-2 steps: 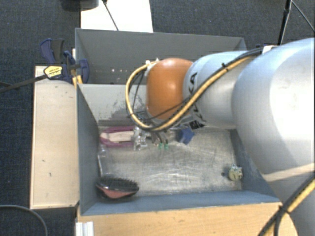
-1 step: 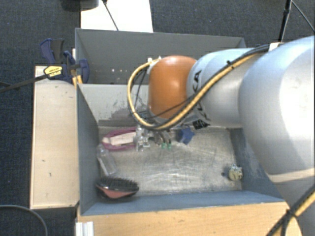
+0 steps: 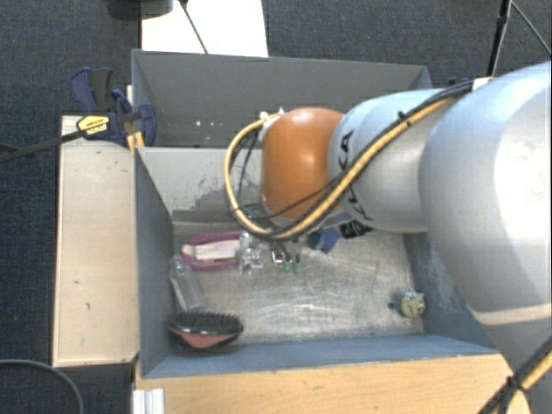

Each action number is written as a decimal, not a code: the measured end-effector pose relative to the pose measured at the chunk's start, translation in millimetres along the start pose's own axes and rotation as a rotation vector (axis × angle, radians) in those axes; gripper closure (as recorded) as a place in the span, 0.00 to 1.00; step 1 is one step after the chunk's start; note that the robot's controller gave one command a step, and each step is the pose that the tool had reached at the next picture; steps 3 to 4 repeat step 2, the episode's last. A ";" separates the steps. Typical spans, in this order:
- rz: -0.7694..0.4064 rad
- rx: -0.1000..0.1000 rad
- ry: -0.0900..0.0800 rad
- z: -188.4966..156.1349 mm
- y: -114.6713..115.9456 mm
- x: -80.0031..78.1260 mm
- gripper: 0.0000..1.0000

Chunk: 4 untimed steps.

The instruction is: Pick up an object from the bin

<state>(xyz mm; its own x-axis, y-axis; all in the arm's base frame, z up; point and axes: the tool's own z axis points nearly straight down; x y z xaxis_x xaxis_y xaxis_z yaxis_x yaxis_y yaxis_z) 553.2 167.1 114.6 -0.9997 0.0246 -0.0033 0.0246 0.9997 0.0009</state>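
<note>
Near the left part of the bin [image 3: 345, 296] floor lies a flat pink and purple packet [image 3: 210, 250]. The gripper [image 3: 263, 259] is low just beside its right end, under the orange wrist cover [image 3: 297, 162]. Whether the gripper is open or closed I cannot tell. I judge this to be the approach step, with the grasp not yet made. The next move probably calls for closing firmly on this nearest thing and lifting it straight up, away from the clear plastic piece [image 3: 185, 285] and the dark brush [image 3: 205, 328] close by.
</note>
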 end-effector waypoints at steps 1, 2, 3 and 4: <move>-0.606 -0.001 -0.003 -14.8 6.0 -28.4 1.00; -0.597 0.000 -0.007 -91.6 8.2 -27.5 1.00; -0.597 0.000 -0.007 -91.6 8.2 -27.5 1.00; -0.597 0.000 -0.007 -91.6 8.2 -27.5 1.00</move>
